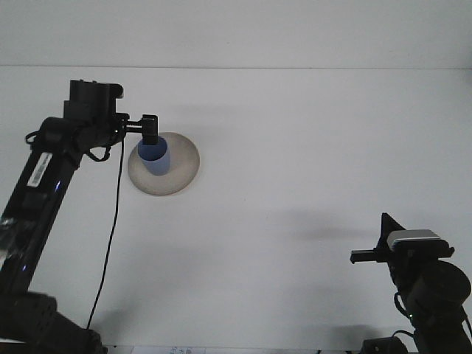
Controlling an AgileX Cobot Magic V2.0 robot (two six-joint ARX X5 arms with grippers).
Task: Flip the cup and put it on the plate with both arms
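A blue cup (153, 159) stands upright, mouth up, on the left part of the round grey plate (181, 164) at the table's back left. My left gripper (150, 130) overlaps the far edge of the cup's rim in this view, reaching in from the left. Whether it still touches the cup is unclear. My right gripper (363, 257) rests low at the front right, pointing left, far from the plate, shut with nothing in it.
The white table (295, 147) stretches between the two arms. A black cable (110, 243) hangs down from the left arm over the table's left side.
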